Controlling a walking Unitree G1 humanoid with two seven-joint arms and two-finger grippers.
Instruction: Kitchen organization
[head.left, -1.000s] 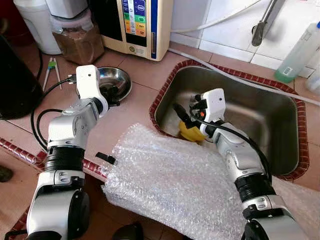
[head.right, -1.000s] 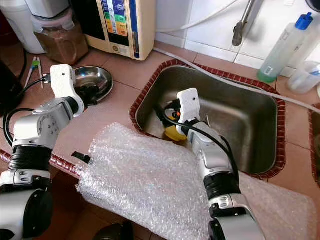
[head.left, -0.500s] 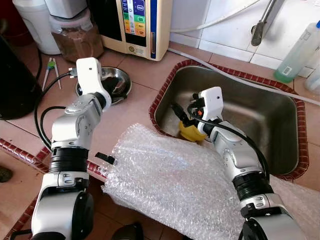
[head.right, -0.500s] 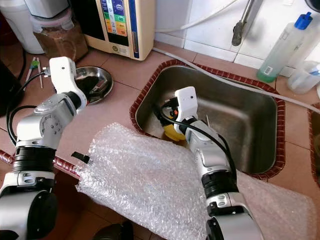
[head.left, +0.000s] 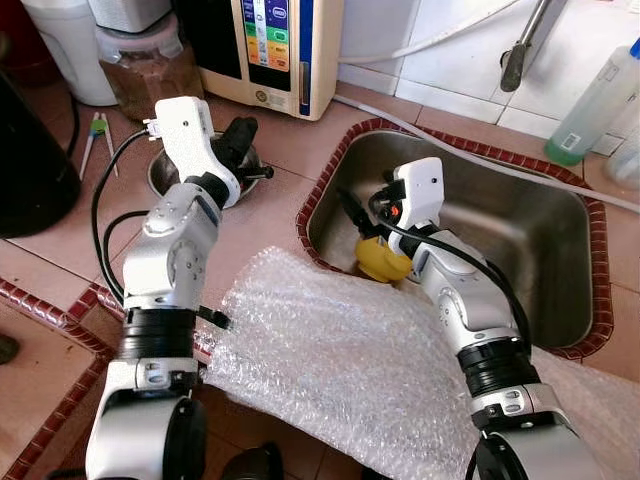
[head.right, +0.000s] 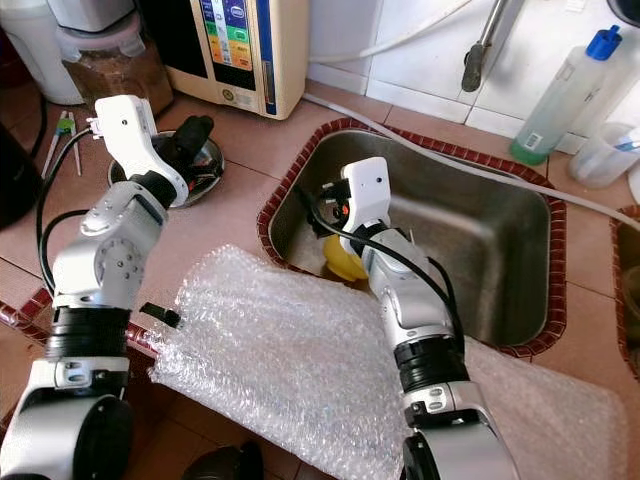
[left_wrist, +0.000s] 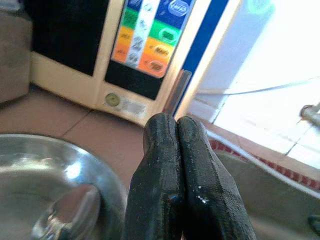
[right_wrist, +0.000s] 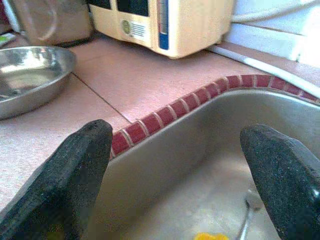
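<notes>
A yellow thing (head.left: 381, 262) lies in the steel sink (head.left: 520, 240), at its near left corner, against the wall closest to the worktop's front edge. The right pincer (head.left: 362, 208) hangs just above it inside the basin, its two black fingers (right_wrist: 75, 175) spread wide apart with nothing between them; the right wrist view looks past them at the sink's brick-red rim (right_wrist: 165, 115) and a spoon (right_wrist: 247, 215) on the sink floor.

A steel bowl (head.right: 195, 165) sits on the pink tiled worktop (head.left: 280, 210), left of the sink. The left pincer (left_wrist: 172, 150) is raised over the bowl's right rim, fingers pressed together and empty, pointing toward the cream appliance (head.left: 280, 50) at the back edge.

A sheet of bubble wrap (head.left: 340, 360) drapes over the worktop's front edge, under the right arm. At the back left stand a jar (head.left: 145, 70) and a white container (head.left: 70, 50); a tap (head.left: 520, 50) and a clear bottle (head.right: 555, 100) stand behind the sink.
</notes>
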